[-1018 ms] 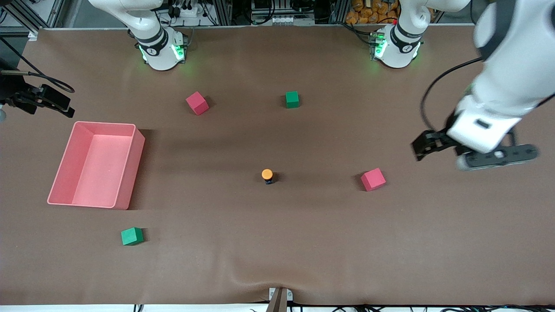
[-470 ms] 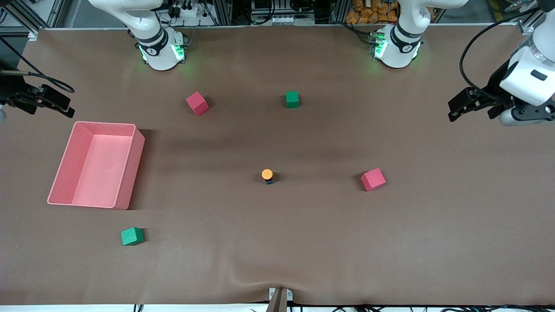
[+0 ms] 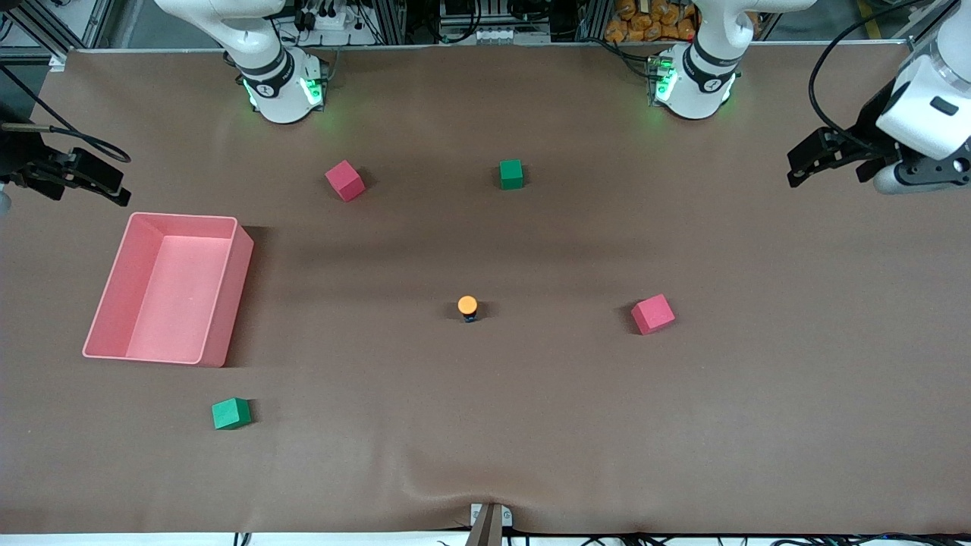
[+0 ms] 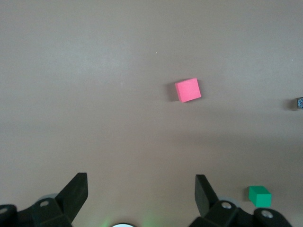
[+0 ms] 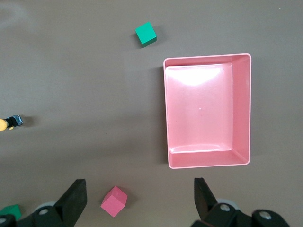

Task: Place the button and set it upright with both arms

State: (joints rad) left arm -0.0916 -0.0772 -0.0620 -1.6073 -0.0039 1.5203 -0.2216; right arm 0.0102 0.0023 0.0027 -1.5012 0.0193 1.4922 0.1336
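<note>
The button (image 3: 467, 306) stands upright in the middle of the brown table, orange cap on top, with nothing touching it. It shows at the edge of both wrist views, as the button (image 4: 299, 103) and the button (image 5: 9, 123). My left gripper (image 3: 795, 168) hangs high over the left arm's end of the table. In its wrist view the left gripper (image 4: 140, 189) is open and holds nothing. My right gripper (image 3: 83, 176) waits high over the right arm's end, close to the pink bin. The right gripper (image 5: 139, 194) is open too, with nothing between its fingers.
A pink bin (image 3: 227, 303) sits toward the right arm's end. Two red cubes (image 3: 345, 180) (image 3: 652, 314) and two green cubes (image 3: 511, 174) (image 3: 230, 413) lie scattered on the table. The nearer red cube lies beside the button, toward the left arm's end.
My left arm has swung up and away from the nearer red cube, out to its own end of the table and closer to the bases. The right arm and the button have not moved.
</note>
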